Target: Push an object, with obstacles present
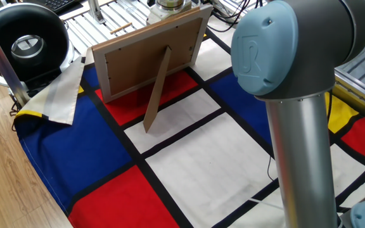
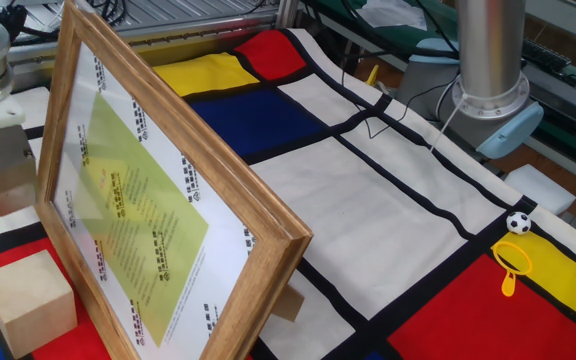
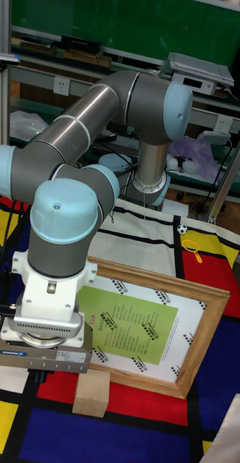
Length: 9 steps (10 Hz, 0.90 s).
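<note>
A pale wooden block (image 2: pixel 26 301) rests on a red square of the cloth, close to the lower corner of the picture frame (image 2: pixel 153 225). In the tall fixed view the block (image 3: pixel 91 395) sits just right of and below my gripper (image 3: pixel 38 376). The gripper's grey body (image 2: pixel 3 172) hangs above and behind the block, apart from it. Its fingers are mostly hidden, so their opening is unclear. The wooden frame (image 3: pixel 152 329) stands tilted on its rear strut (image 1: pixel 156 88), holding a green-and-white sheet.
The checked red, blue, yellow and white cloth (image 1: pixel 195 158) covers the table. A tiny football (image 2: pixel 517 222) and a yellow magnifier shape (image 2: pixel 513 266) lie near the arm's base (image 2: pixel 488 95). A black round device (image 1: pixel 24 39) sits beyond the cloth's folded corner (image 1: pixel 62 95).
</note>
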Each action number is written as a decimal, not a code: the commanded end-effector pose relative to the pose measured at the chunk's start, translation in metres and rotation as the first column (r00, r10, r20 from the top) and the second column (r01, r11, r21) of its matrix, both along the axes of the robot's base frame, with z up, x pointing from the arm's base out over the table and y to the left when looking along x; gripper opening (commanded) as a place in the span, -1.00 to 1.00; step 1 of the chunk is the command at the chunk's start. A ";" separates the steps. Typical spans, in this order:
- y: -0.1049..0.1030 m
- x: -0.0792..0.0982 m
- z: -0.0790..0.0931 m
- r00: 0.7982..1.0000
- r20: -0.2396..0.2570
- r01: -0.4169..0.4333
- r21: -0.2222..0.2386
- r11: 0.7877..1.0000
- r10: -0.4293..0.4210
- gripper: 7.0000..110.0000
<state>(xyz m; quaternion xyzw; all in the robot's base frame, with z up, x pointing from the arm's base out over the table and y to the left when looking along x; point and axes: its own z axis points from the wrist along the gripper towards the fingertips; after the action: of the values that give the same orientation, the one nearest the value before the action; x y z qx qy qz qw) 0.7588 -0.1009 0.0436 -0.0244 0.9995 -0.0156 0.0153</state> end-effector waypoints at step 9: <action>0.038 0.002 -0.024 1.000 0.001 -0.011 0.174 0.985 0.011 -1.00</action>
<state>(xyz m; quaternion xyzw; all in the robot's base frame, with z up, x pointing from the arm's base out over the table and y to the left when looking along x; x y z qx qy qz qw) 0.7600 -0.0667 0.0197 -0.0316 0.9976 0.0595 0.0164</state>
